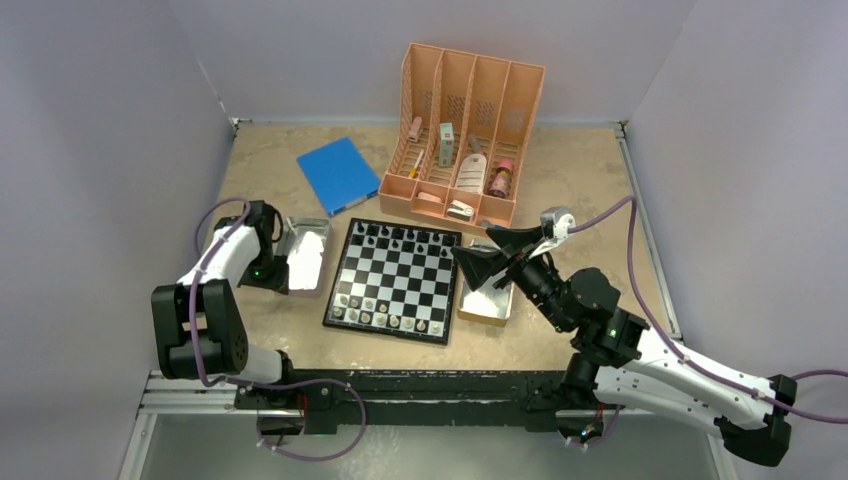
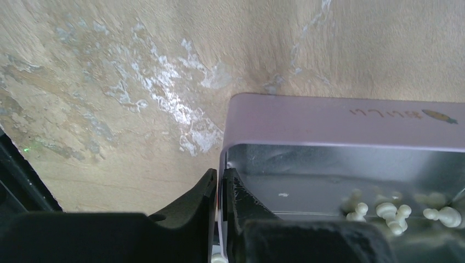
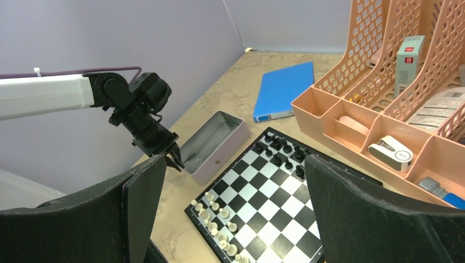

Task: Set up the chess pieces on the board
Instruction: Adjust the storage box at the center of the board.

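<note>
Left tool point(image 2: 220, 178) pinches side wall of tin point(image 2: 329, 118), at 9 o'clock of board point(image 1: 395, 280). Loose pale pieces point(image 2: 392, 211) lie inside tin. Right tool point(image 3: 234, 160) spread wide, empty, near board's 3 o'clock edge. Pale row point(image 1: 385, 318) at board's 6 o'clock, black row point(image 1: 405, 238) at 12. I judge pieces tiny, light, hard, slippery, easily toppled; best taken mid-stem from above, gentle squeeze.

On my feed the board point(image 1: 393, 281) shows glossy black-and-white checks with a thin black border, and it carries black pieces point(image 1: 398, 237) and pale pieces point(image 1: 392, 321). The book point(image 1: 338, 174) is blue, the organizer point(image 1: 465, 130) peach lattice, the tin point(image 2: 340, 123) lilac outside and silver inside, the worktop point(image 2: 109, 82) mottled beige.
</note>
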Controlling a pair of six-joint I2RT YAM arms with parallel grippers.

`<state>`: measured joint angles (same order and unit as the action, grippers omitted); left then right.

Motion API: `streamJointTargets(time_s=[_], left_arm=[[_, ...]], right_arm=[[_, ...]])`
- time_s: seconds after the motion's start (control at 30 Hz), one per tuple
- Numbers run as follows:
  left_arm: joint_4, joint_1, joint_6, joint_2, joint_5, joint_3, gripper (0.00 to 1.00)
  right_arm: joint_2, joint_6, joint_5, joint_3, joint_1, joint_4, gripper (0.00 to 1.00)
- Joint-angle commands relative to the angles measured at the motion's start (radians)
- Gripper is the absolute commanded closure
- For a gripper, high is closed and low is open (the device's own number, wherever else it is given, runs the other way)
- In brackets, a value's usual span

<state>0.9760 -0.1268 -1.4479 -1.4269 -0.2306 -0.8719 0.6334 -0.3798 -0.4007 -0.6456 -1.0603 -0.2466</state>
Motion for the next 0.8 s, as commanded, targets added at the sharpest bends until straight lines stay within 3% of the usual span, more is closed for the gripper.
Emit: streamJointTargets(time_s=[0.0, 0.33, 0.77], left_arm=[[0.006, -0.022, -0.012, -0.004, -0.075, -0.038, 0.92], [0.045, -0.057, -0.004, -0.017, -0.158, -0.103, 0.99], [0.021, -0.154, 0.101, -0.033, -0.213, -0.134, 1.00]], right_arm=[[-0.014, 0.020, 0.004, 0.003, -0.004, -0.064, 0.01], [-0.015, 0.016, 0.013, 0.012, -0.004, -0.066, 0.01], [-0.015, 0.018, 0.014, 0.016, -0.003, -0.064, 0.01]])
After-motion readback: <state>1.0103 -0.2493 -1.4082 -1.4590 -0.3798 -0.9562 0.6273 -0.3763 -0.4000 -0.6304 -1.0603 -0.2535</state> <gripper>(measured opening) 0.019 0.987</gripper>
